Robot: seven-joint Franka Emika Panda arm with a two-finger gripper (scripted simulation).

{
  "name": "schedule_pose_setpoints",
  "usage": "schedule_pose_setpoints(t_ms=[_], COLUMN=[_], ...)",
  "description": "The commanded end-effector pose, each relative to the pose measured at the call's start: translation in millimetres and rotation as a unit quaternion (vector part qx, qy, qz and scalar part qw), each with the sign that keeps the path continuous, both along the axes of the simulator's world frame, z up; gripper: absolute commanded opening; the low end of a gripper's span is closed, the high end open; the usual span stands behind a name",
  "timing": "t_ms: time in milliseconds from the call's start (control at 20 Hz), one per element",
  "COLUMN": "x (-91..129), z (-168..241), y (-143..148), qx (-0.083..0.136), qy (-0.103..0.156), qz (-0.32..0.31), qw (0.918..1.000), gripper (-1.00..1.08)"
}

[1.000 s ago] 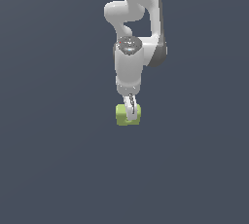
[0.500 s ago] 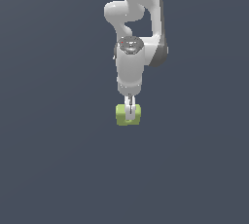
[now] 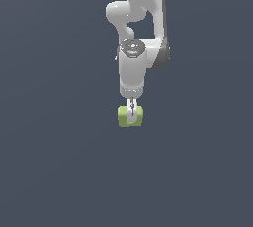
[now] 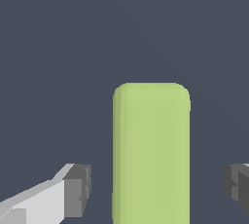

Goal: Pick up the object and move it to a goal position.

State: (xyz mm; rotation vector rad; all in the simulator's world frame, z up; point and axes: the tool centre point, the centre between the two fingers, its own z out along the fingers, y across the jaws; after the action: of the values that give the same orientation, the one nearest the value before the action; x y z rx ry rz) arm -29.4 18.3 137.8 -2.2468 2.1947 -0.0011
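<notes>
The object is a small yellow-green block [image 3: 122, 116] with rounded edges, resting on the dark flat ground below the white arm. My gripper [image 3: 131, 115] points straight down over it, and one finger crosses the block's front in the exterior view. In the wrist view the block [image 4: 151, 145] stands between my two fingers [image 4: 78, 191], with a clear gap on each side. The gripper [image 4: 156, 186] is open and straddles the block without touching it. No round mark shows on the block.
The ground is a plain dark grey-blue surface on all sides. The white arm [image 3: 138, 18] rises from the gripper to the top of the exterior view. No goal marker or other object shows.
The arm has come down very slightly over the block. The block has not moved.
</notes>
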Motion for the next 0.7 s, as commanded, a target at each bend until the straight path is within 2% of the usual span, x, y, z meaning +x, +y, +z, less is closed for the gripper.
schedule_pose_setpoints(t_ms=[0, 250, 500, 550, 650], x=[-1, -1, 0, 0, 0], z=[-10, -34, -42, -42, -42], y=[0, 0, 0, 0, 0], qx=[0.000, 0.000, 0.000, 0.000, 0.000], qy=[0.001, 0.001, 0.001, 0.001, 0.001], qz=[-0.001, -0.002, -0.002, -0.002, -0.002], qw=[1.0000, 1.0000, 1.0000, 1.0000, 1.0000], gripper=[1.00, 1.00, 1.00, -1.00, -1.00])
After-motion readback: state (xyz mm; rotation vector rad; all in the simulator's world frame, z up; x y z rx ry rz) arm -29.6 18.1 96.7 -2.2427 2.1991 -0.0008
